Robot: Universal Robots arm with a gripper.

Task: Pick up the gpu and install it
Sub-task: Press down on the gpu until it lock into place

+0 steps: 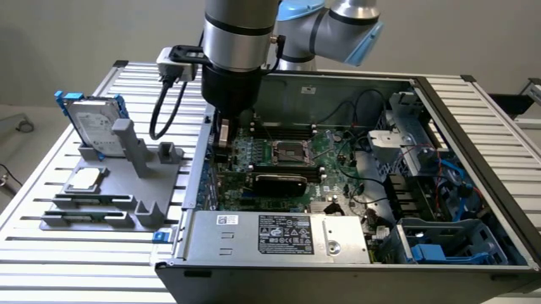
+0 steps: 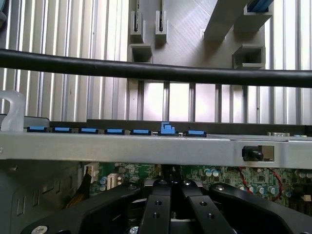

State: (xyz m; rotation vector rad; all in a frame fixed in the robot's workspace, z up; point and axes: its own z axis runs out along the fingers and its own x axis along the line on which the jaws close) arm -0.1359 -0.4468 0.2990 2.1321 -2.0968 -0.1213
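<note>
A plain pale grey wall [image 1: 85, 31] stands behind the pincer, evenly lit and without shadows of note. Beneath and around the pincer spreads a work table [image 1: 68, 253] of ribbed silver aluminium slats, running out to both sides. Beyond the table's edge, off to the exterior view's left of the pincer, a strip of light grey floor [image 1: 21, 142] shows.

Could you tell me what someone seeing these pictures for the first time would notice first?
The open computer case on the slatted table, its green motherboard exposed, draws the eye. The robot arm reaches down into the case at its wall on the exterior view's left, with the shut pincer low over the board at a card standing upright there. Outside that wall, a grey fixture holds a silver hard drive in a blue frame.
</note>
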